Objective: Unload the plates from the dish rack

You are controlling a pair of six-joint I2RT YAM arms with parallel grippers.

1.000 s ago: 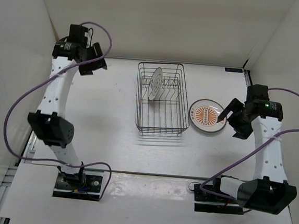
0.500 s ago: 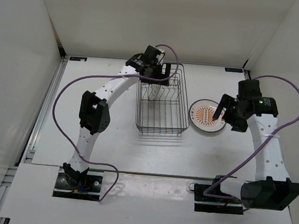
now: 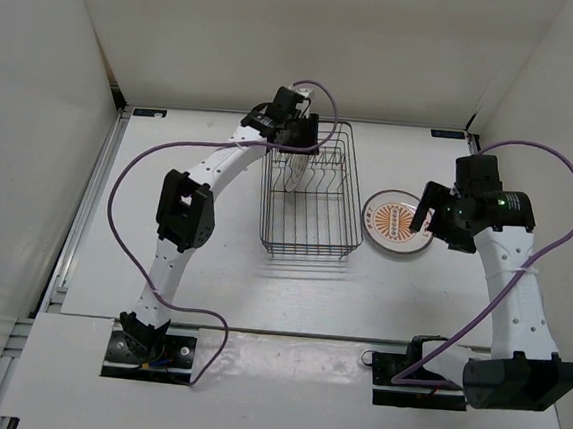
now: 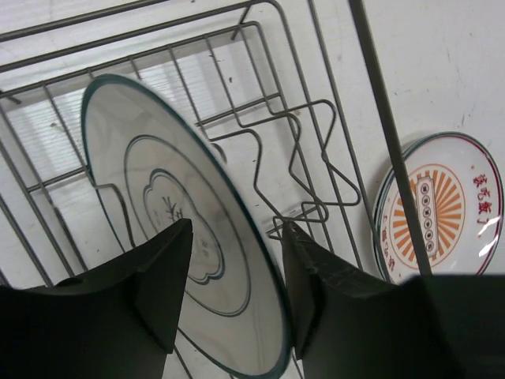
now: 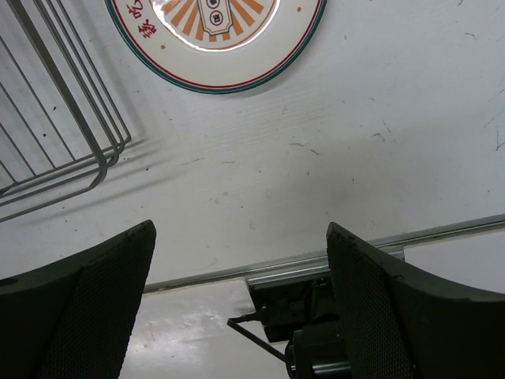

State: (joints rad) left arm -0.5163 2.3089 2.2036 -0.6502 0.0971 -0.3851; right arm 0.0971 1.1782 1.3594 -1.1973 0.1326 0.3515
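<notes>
Fingers of the left gripper (image 4: 237, 237) straddle the grey-marked plate (image 4: 150, 189), which stands on edge among the prongs at the far end of the dish rack (image 3: 264, 208); whether they actually pinch it cannot be told; the grip should sit firm near the rim, and the lift should go straight up, clear of the prongs, before any swing outward; right of the rack the sunburst plate (image 3: 396, 222) lies flat on the table (image 3: 202, 267); the right gripper (image 5: 241, 237) hovers beside it, spread wide and empty.
</notes>
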